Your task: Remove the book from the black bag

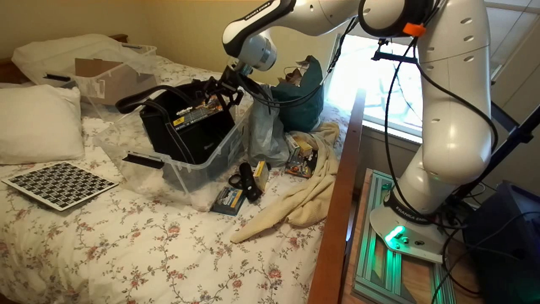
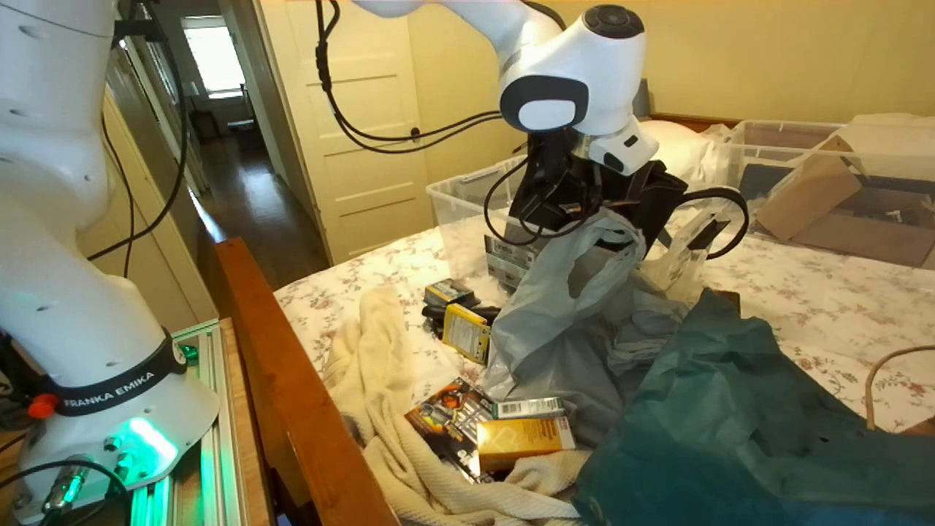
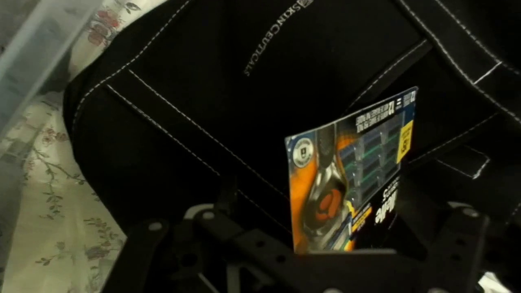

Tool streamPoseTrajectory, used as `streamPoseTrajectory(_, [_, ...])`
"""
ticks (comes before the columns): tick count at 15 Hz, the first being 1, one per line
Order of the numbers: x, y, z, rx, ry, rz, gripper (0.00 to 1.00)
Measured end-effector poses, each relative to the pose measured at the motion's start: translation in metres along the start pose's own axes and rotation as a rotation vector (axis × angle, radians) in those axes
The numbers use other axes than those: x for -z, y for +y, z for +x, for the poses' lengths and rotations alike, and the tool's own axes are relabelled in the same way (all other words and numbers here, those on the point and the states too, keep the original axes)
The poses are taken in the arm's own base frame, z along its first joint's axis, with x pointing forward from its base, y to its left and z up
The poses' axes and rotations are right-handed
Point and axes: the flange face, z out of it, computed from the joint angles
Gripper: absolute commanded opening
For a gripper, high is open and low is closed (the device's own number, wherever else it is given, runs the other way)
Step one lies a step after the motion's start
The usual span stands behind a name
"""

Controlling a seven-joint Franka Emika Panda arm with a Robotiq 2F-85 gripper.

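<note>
The black bag (image 1: 190, 139) stands upright inside a clear bin in both exterior views. Its white stitching and a printed name show up close on the black bag (image 3: 195, 106) in the wrist view. Out of its open top sticks the book (image 1: 198, 113), a flat dark printed pack with a yellow label, white lettering and orange parts. Its lower part is hidden. My gripper (image 1: 222, 95) is above the bag at the book's upper edge. In the wrist view the gripper (image 3: 321, 209) is open, its fingers apart on either side of the book (image 3: 325, 179); whether they touch it I cannot tell.
The clear bin's rim (image 1: 202, 165) surrounds the bag. Close by stand a grey plastic bag (image 1: 266, 135) and a teal bag (image 1: 300, 105). A flashlight (image 1: 249, 181), a small pack (image 1: 228, 200) and a cream blanket (image 1: 291, 207) lie before a wooden rail (image 1: 339, 202).
</note>
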Motion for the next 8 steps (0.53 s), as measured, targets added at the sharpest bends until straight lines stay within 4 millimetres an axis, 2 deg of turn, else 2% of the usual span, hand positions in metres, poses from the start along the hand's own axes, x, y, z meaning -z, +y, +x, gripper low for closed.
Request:
streamPoseTrajectory(5, [-0.020,0.005,0.013,-0.005,-0.050,0.095,1.00])
streamPoseTrajectory(6, [-0.024,0.005,0.016,-0.006,-0.050,0.106,0.93])
streamPoseTrajectory(7, [-0.028,0.005,0.018,-0.007,-0.050,0.120,0.74])
streamPoseTrajectory(8, [-0.031,0.005,0.020,-0.008,-0.049,0.132,0.68])
